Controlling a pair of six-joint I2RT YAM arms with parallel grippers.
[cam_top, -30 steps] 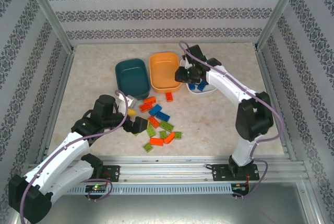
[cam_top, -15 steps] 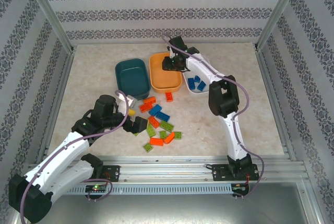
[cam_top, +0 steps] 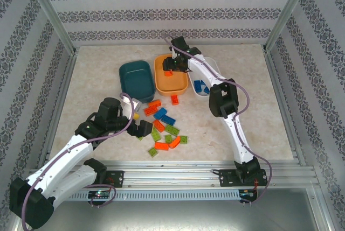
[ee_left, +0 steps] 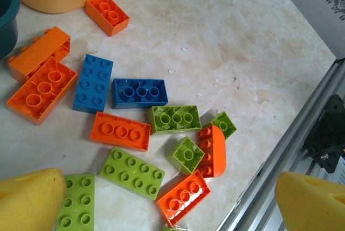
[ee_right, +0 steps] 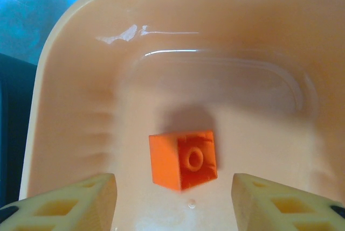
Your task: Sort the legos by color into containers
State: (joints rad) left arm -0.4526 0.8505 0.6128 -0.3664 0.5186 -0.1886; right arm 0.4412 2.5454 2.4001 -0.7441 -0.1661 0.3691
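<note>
Right tool (cam_top: pixel 171 66) hangs over the orange tub (cam_top: pixel 180 87) at the far middle of the worktop (cam_top: pixel 97 75), pads (ee_right: pixel 75 201) spread wide with nothing pinched. One orange brick (ee_right: pixel 184 159) sits below it inside that tub, just off the tub's middle; cannot tell if it rests on the floor or is in mid-drop. It's squarish, so no real long axis. It's tipped on an edge, with the face carrying a round mark turned up to the wrist camera and a plain side facing left. Left tool (cam_top: pixel 141 130) hovers well above the pile (cam_top: pixel 164 126) mid-worktop toward the near edge, also spread and holding nothing. Progress looks early to middling. The white tub (cam_top: pixel 214 94), just right of the orange one, holds a few blue bricks (cam_top: pixel 200 85). The teal tub (cam_top: pixel 125 72), just left of it, looks empty. Roughly a dozen bricks are left loose: about six orange, five lime green and two blue. One loose blue brick (ee_left: pixel 92 83) has its long axis running toward the tubs, and the other blue brick (ee_left: pixel 139 92) lies crosswise, nearly touching it, the first studs up, the crosswise one upside down. The long green brick (ee_left: pixel 132 172) lies diagonal, studs up. A small orange brick (ee_left: pixel 108 14) sits apart, just beside the orange tub. Greens are untouched and presumably go in the teal tub, so most of the sorting remains.
</note>
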